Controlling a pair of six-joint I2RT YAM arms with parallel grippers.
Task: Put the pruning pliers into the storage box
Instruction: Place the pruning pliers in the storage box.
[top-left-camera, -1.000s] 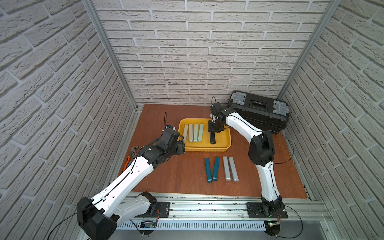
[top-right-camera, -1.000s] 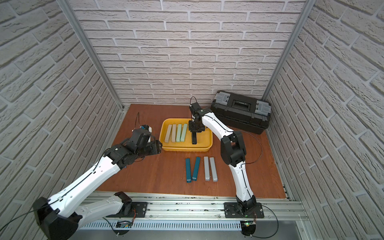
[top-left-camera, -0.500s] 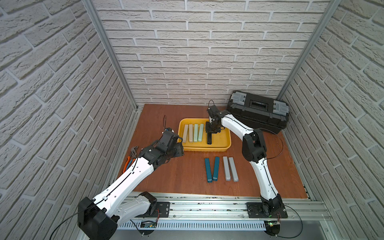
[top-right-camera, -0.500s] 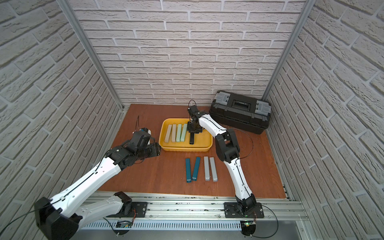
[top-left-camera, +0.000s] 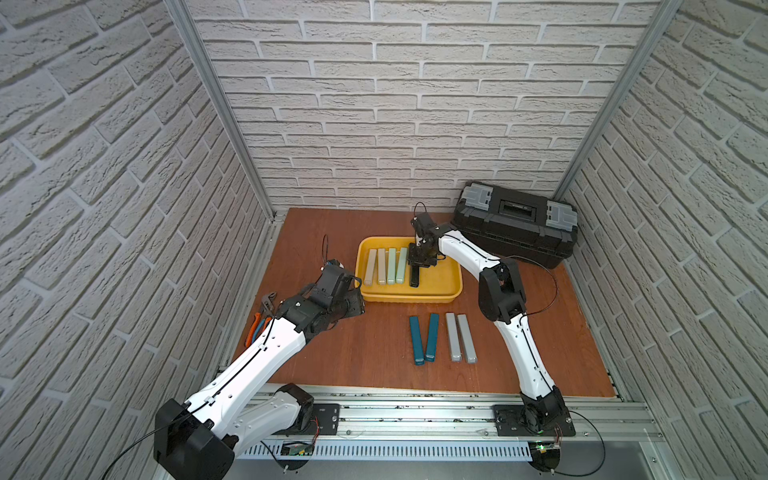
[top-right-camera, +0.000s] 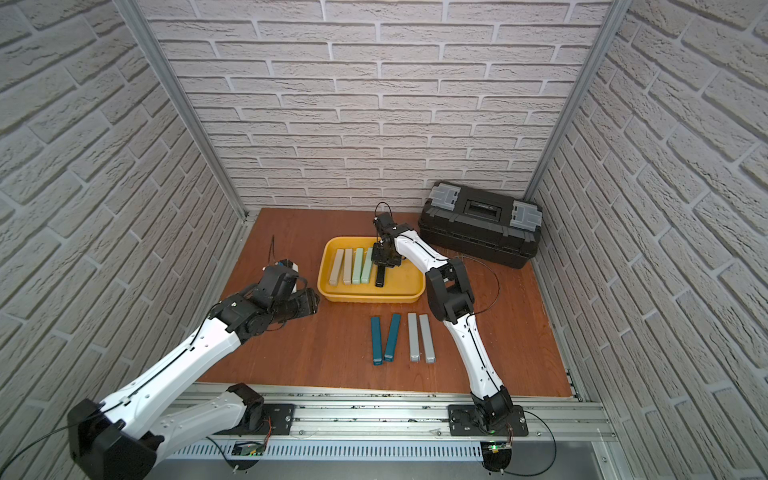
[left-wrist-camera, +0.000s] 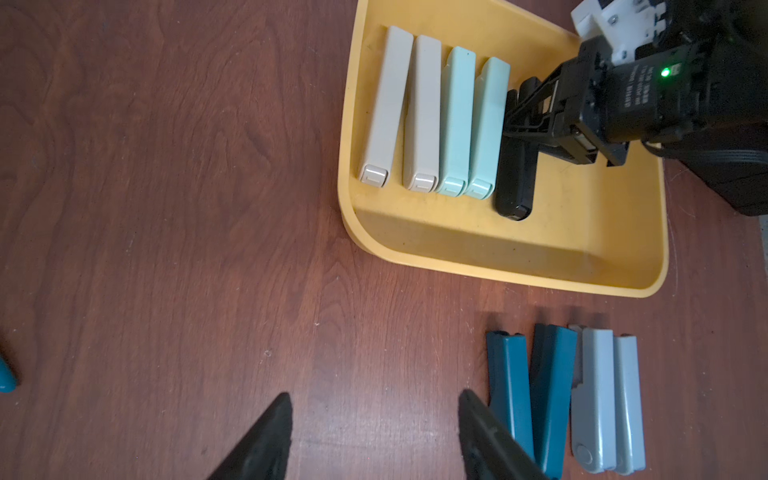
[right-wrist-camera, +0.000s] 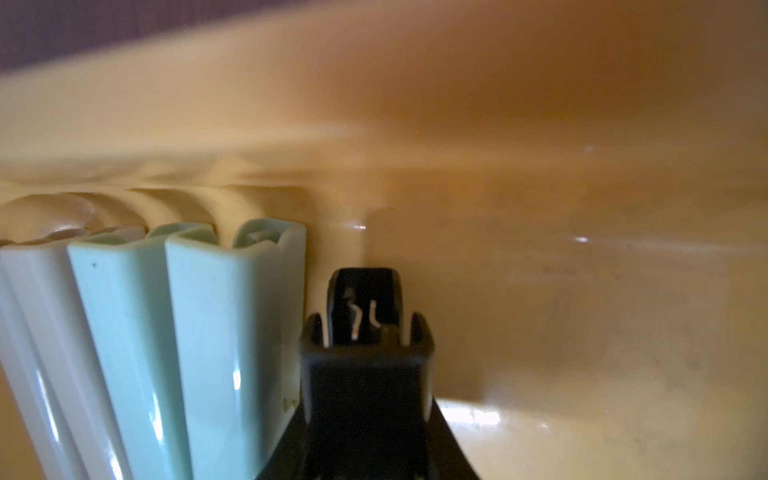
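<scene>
The right claw pinches the black pruning pliers inside the yellow storage box, just right of the mint pair. The left claw, spread and empty, hovers near-left of the box. The teal pair and grey pair lie nearer.

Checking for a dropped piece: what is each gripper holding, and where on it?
The right gripper grips the black pruning pliers by the half nearer the back wall, inside the yellow storage box. The left gripper is open, holding nothing.
</scene>
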